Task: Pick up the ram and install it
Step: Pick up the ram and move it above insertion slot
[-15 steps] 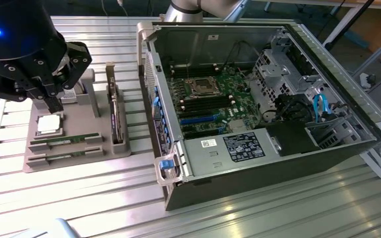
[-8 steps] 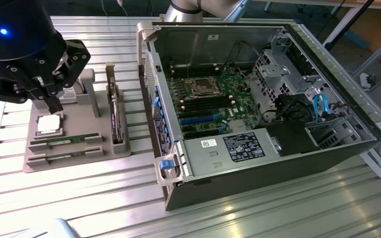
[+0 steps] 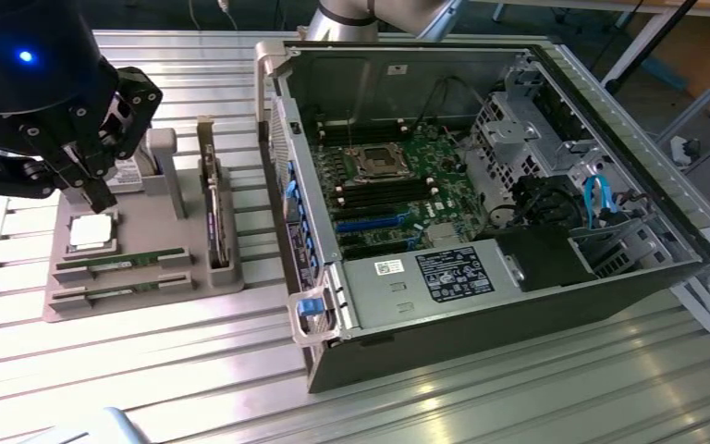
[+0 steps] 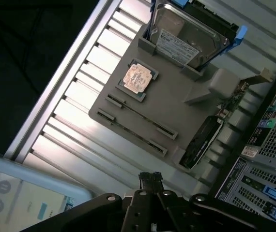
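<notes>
Two ram sticks (image 3: 122, 262) (image 3: 118, 289), thin and green, lie side by side in slots at the near end of a grey fixture tray (image 3: 145, 305). From the wrist view they show edge-on as two dark lines (image 4: 140, 114) (image 4: 130, 131). My gripper (image 3: 99, 199) hangs above the tray's far end, over the square silver processor (image 3: 91, 231), shut with nothing between its fingers. Its closed fingertips (image 4: 150, 178) point toward the tray. The open computer case (image 3: 516, 324) lies on the exterior view's right, with its motherboard (image 3: 386, 185) exposed.
A wider green expansion card (image 3: 215, 222) stands on edge in the tray's right side. A hard drive (image 4: 189, 36) sits at the tray's far end. A device with a lit screen (image 4: 22, 193) rests near the table edge. The table is ribbed metal.
</notes>
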Available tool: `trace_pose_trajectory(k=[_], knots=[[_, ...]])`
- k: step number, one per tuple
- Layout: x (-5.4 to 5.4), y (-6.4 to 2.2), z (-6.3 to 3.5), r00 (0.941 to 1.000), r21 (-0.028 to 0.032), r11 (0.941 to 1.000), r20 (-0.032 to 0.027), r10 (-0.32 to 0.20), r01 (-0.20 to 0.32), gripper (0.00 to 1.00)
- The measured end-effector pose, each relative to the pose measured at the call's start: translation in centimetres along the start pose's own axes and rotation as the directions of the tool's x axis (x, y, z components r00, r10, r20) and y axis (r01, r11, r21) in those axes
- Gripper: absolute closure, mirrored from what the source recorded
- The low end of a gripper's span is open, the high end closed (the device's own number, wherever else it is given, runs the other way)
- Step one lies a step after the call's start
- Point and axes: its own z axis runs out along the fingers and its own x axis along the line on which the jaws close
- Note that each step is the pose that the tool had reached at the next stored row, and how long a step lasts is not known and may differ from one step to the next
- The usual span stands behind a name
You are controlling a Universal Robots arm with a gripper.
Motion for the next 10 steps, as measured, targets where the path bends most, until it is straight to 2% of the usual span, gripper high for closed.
trace_pose_trajectory(k=[5, 6, 8, 10], knots=[[0.0, 0.0, 0.06, 0.9954, -0.0031, 0.9954, -0.0039, -0.096, 0.096, 0.9], [0.0, -0.01, 0.08, 0.9913, -0.0044, 0.9913, -0.0053, -0.131, 0.131, 0.9], [0.0, 0.0, 0.11, 0.986, -0.0057, 0.986, -0.0066, -0.167, 0.167, 0.9], [0.01, -0.01, 0.18, 0.9708, -0.0085, 0.9708, -0.0093, -0.24, 0.24, 0.9]])
